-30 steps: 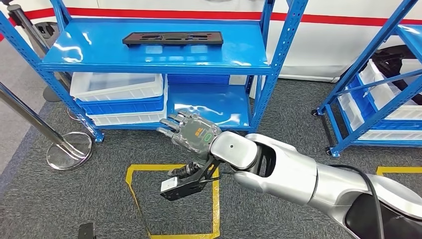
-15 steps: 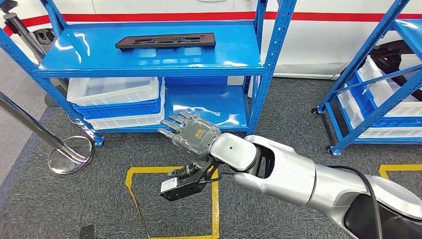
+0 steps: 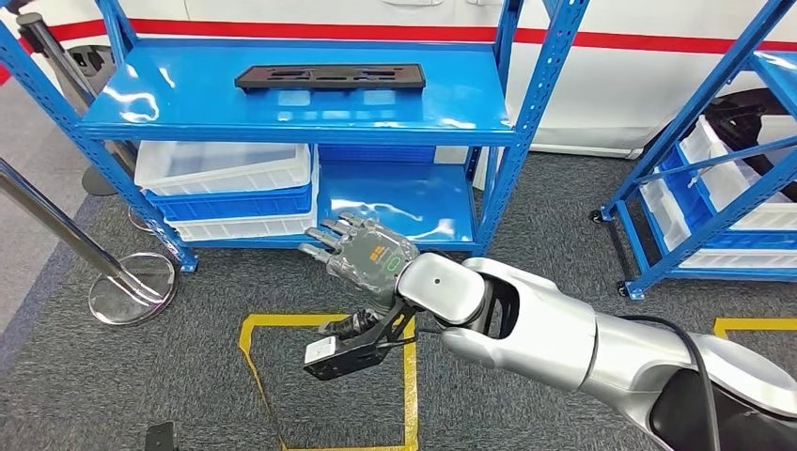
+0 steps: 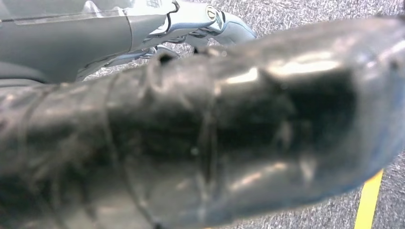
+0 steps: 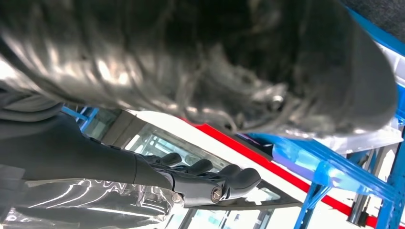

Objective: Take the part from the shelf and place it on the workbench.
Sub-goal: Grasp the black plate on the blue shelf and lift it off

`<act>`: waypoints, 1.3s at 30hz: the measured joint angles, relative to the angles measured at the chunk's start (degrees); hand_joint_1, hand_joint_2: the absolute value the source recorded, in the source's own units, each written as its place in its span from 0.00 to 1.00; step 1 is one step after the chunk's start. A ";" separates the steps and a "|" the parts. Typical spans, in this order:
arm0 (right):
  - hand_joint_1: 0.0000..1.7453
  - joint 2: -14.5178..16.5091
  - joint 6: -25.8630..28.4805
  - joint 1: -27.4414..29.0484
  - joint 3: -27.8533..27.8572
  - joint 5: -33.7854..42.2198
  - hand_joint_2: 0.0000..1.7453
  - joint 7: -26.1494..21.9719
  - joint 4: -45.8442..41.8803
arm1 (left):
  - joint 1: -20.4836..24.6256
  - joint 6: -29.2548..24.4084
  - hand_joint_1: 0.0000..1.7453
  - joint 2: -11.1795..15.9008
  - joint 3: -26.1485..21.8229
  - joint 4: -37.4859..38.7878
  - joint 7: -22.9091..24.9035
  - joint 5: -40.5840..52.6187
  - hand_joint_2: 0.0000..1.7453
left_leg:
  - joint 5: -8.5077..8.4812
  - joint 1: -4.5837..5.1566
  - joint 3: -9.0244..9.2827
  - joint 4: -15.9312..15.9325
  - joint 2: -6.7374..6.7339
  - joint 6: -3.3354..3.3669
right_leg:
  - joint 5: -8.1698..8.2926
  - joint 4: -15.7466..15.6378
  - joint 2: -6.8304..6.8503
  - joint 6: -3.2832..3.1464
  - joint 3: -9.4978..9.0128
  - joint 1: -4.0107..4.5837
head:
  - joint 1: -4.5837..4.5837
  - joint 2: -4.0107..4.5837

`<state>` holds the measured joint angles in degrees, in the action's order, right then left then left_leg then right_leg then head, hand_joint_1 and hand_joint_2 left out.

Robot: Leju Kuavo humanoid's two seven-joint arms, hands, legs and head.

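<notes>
The part [image 3: 329, 77] is a long flat black piece lying on the top board of the blue shelf [image 3: 282, 117], toward its back. My right hand [image 3: 362, 252] is stretched forward low in front of the shelf's bottom level, well below the part and apart from it; its fingers [image 5: 210, 179] are straight and hold nothing. In the left wrist view, my left hand [image 4: 157, 28] appears as a grey cover and silvery fingers past a blurred dark bulk, and how it stands I cannot tell.
White and blue bins [image 3: 226, 183] are stacked on the shelf's lower left. A stanchion with a round metal base [image 3: 132, 287] stands at the left. A yellow taped square [image 3: 409, 395] marks the grey carpet. A second blue rack [image 3: 714, 188] with bins stands at the right.
The whole picture swayed slightly left and then back, so the camera moved. My right hand keeps the same pose in front of the lower shelf. The part has not moved.
</notes>
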<state>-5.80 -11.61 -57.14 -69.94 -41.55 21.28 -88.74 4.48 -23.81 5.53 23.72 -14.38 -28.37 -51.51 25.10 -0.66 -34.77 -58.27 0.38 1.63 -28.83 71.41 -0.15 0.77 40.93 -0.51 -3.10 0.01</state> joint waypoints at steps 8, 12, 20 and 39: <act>0.00 -0.19 0.23 -0.05 0.08 -0.01 0.00 0.31 -0.09 | 0.10 -0.74 0.00 -0.02 1.26 0.05 1.88 2.42 0.00 | 0.90 0.07 -0.38 -0.68 0.08 -1.86 | 4.30 -12.92 -0.13 -1.80 -6.32 0.34 | -0.08 0.01; 0.00 -0.21 0.69 0.16 0.11 -0.02 0.00 0.26 -0.06 | 0.14 -1.44 0.00 -0.03 1.95 0.07 2.62 2.53 0.00 | 6.49 -0.15 -6.25 -12.98 -0.08 -2.68 | 4.73 -13.76 0.12 -2.44 -6.79 0.09 | -0.39 0.01; 0.00 0.24 3.60 0.32 0.73 0.18 0.00 -2.51 1.85 | 0.19 -1.98 0.00 0.12 2.25 0.13 3.22 -2.23 0.00 | -0.82 0.37 -0.54 0.55 0.01 -1.55 | 4.00 -12.98 -0.07 -1.71 -6.76 0.65 | -0.41 0.01; 0.00 0.30 2.11 -1.83 2.75 0.22 0.00 -0.90 3.99 | 0.27 -4.16 0.00 1.13 2.14 0.42 5.91 -1.09 0.00 | 0.37 -0.10 -1.48 -1.28 -0.03 -2.35 | 4.07 -12.62 -0.15 -1.83 -6.36 0.21 | -0.27 0.01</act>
<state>-5.50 -9.50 -58.97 -67.19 -41.33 20.38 -84.75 4.75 -27.98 6.66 25.86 -13.97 -22.45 -52.60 25.47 -0.76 -36.25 -59.55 0.35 -0.72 -24.75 58.79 -0.30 -1.06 34.56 -0.30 -3.37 0.02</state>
